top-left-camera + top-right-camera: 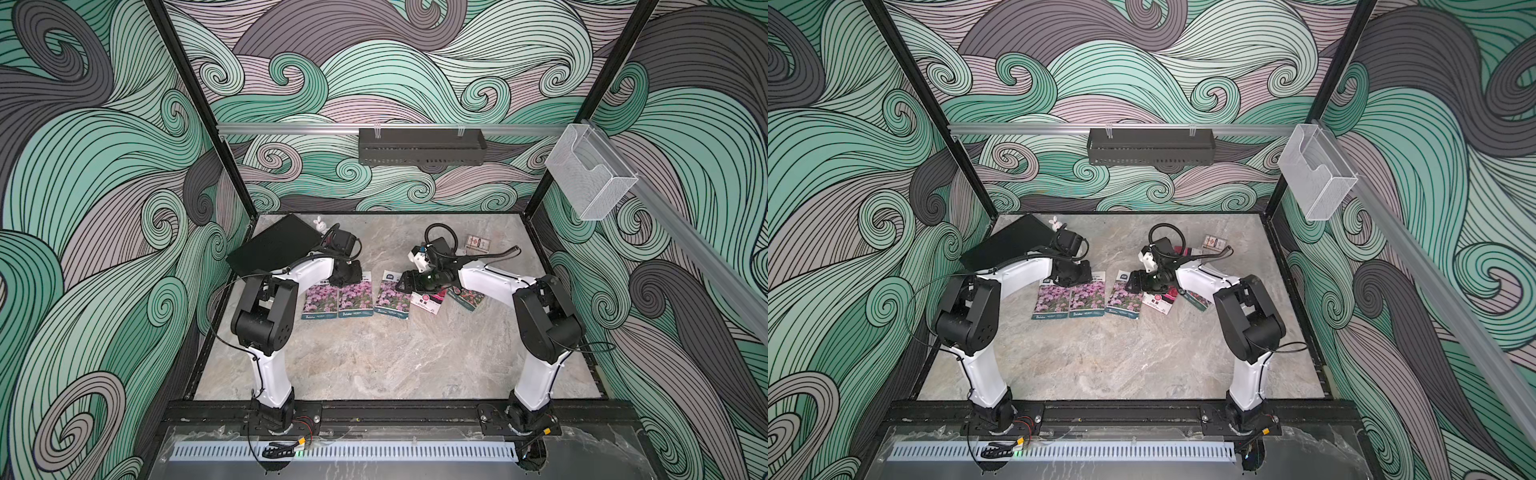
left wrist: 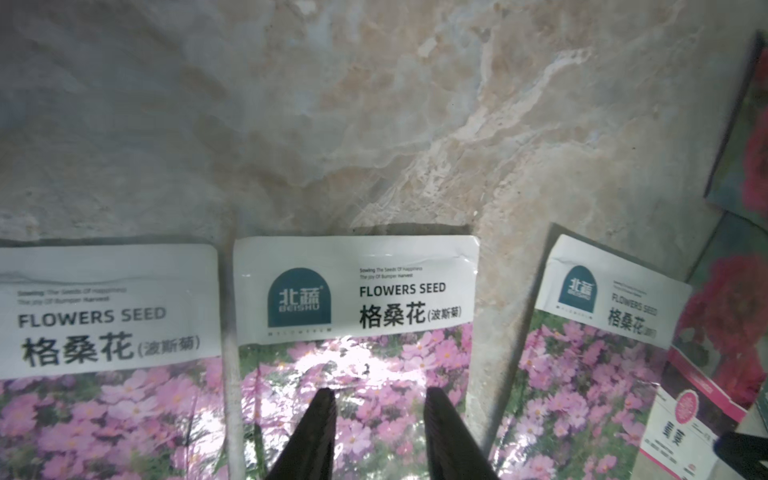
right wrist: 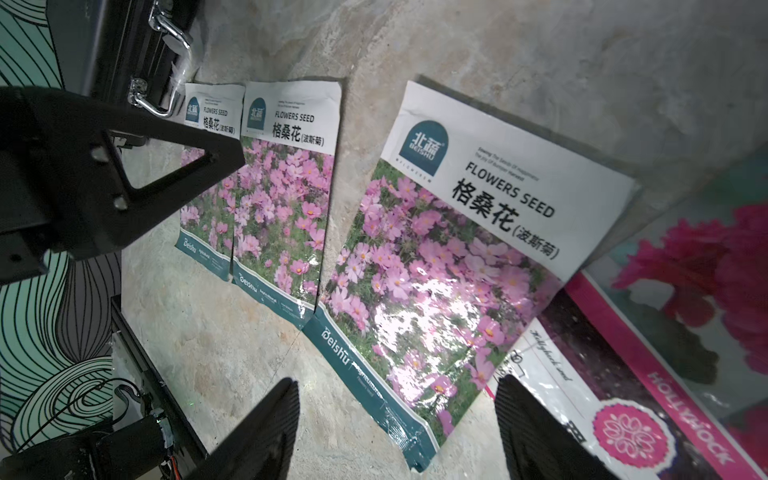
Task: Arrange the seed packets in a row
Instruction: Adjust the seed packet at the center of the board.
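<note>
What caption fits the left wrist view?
Left gripper, jaws apart, over the middle cosmos seed packet; matching packets flank it on the marble tabletop.

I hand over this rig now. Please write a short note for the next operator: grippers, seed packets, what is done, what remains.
Left gripper: open, empty, over the middle purple-pink packet.
Right gripper: open, empty, over the third purple-pink packet.
Done: first purple-pink packet and the middle one lie side by side.
Left: the third sits tilted, apart from them, overlapping a magenta packet; straighten it, then line up the magenta packet, the red-pink packet and the second magenta packet farther back.
</note>
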You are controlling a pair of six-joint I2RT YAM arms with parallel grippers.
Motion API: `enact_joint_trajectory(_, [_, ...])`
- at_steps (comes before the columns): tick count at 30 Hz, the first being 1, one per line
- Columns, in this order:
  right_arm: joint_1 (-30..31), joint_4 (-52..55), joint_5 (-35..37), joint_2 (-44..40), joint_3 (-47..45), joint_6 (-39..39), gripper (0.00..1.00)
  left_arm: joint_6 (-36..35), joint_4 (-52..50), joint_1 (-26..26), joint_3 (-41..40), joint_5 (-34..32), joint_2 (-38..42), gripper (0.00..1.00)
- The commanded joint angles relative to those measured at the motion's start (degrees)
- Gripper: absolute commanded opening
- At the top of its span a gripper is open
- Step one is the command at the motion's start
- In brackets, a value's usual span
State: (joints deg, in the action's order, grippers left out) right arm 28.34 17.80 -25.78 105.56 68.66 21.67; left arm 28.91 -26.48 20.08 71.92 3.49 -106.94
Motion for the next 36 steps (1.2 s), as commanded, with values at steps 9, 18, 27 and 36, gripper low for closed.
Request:
enact_joint_trajectory(9, [-1.27,0.57,0.02,-4.06,-1.69,-0.21,0.77,1.50,2.82,1.91,-4.23,-0.93,-1.33,0.37])
enact_joint_trajectory(18, [-1.27,0.61,-0.28,-3.83,-2.47,-0.40,0.76,1.86,3.30,2.89,-4.95,-1.44,-1.85,0.37])
enact_joint_trajectory(27, [-1.26,0.22,-0.80,-3.43,-2.56,-0.24,0.77,2.86,2.70,3.30,-5.80,-2.60,-0.25,0.37])
enact_joint_trajectory(36, [-1.18,-0.14,-1.20,-3.33,-3.09,-0.14,0.77,4.55,2.82,4.40,-6.75,-3.49,0.74,0.37])
